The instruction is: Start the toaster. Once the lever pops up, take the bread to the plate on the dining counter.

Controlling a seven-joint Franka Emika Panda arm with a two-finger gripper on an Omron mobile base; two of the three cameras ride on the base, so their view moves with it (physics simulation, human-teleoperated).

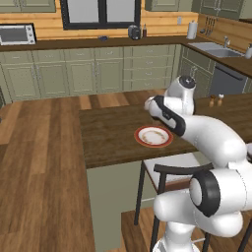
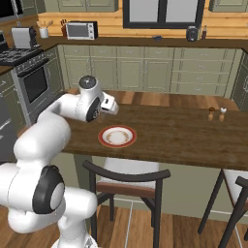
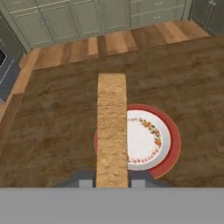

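Gripper (image 3: 112,183) clasps the bread (image 3: 112,131) between its two fingers, the slice running edge-on up the hand view, over the left part of the plate (image 3: 151,139). Hand and bread hang above the table (image 3: 52,118), whose dark top lies bare around the plate on all sides. Its near left corner is close by. Two small shakers (image 2: 216,114) stand close together toward the far right edge. A chair (image 2: 127,181) sits tucked under the near edge. Far off on the back counter stands the toaster (image 1: 134,32).
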